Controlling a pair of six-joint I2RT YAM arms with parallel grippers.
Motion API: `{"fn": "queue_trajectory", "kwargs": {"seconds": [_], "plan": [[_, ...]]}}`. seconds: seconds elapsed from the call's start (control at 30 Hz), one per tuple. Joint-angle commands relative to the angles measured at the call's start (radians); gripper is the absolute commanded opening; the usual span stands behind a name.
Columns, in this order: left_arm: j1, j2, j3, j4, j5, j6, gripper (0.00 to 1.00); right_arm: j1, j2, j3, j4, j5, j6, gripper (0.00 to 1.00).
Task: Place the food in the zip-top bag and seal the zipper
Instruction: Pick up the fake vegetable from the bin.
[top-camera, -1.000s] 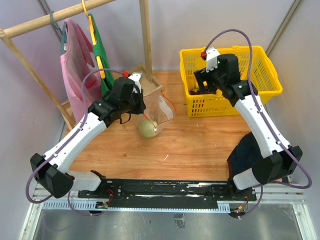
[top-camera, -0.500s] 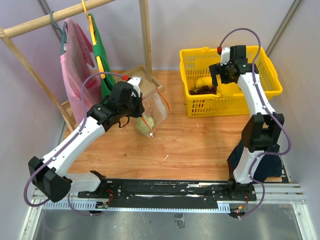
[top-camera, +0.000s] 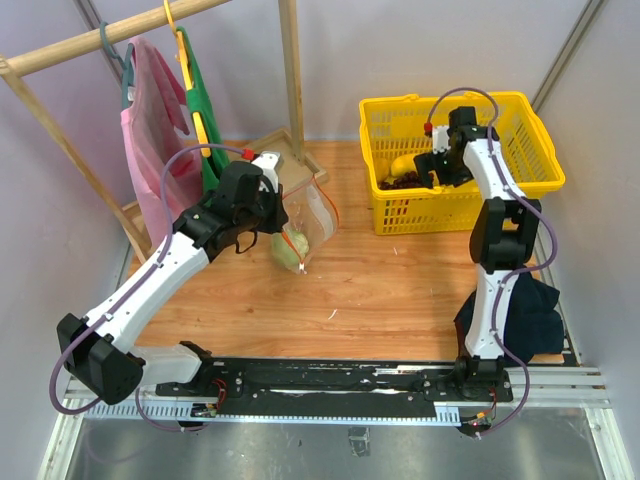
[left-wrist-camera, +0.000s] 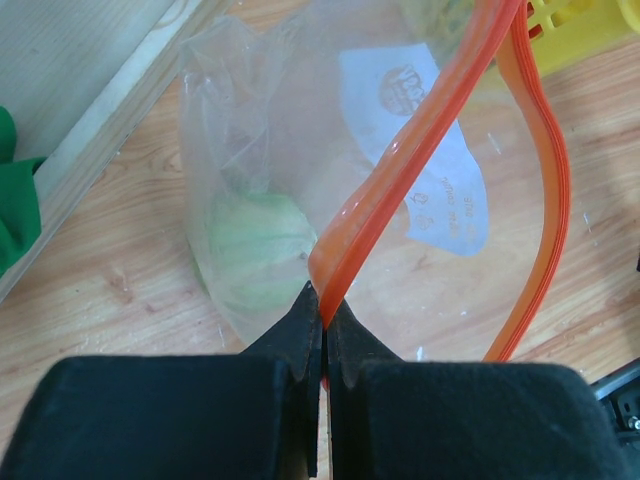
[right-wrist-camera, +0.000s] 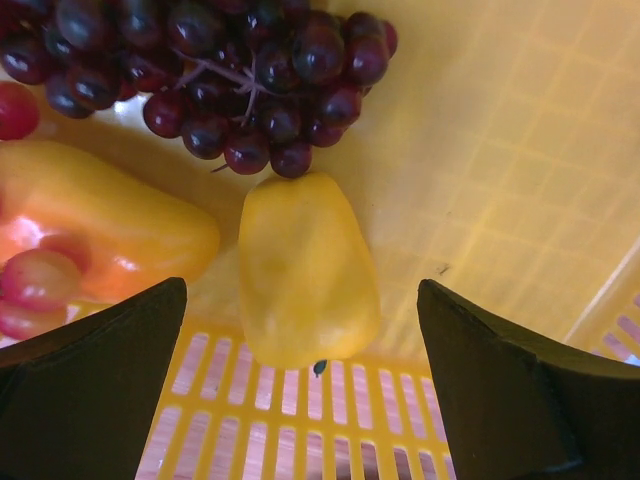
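Left wrist view is showing the left claw (left-wrist-camera: 322, 310) clamping on the zipper (left-wrist-camera: 420, 130), holding the zip-top bag (left-wrist-camera: 250, 130) open above the bench (top-camera: 400, 290), left of the yellow basket (top-camera: 530, 150). One pale-green round piece (left-wrist-camera: 258, 250) is lying inside the bag. The right claw (right-wrist-camera: 302, 285), jaws wide apart, is hovering over a yellow piece (right-wrist-camera: 305, 265) in the basket, beside the dark red grape bunch (right-wrist-camera: 230, 70) and an orange piece (right-wrist-camera: 100, 235). Judging by this, most of the food is waiting to be bagged, and sealing is not yet begun.
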Motion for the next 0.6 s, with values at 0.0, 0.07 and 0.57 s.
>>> {"fn": "queue_trajectory", "kwargs": {"seconds": [0.0,0.07,0.57], "plan": [[0.014,-0.009,-0.012,0.035,0.026,0.015,0.0,-0.021,0.066,0.036,-0.072,0.009,-0.03,1.0],[0.017,-0.009,-0.013,0.036,0.03,0.015,0.0,-0.021,0.093,0.035,-0.079,0.014,-0.038,0.98],[0.044,-0.016,-0.03,0.054,0.082,0.01,0.0,-0.024,0.135,0.025,-0.082,0.025,-0.047,0.63]]}}
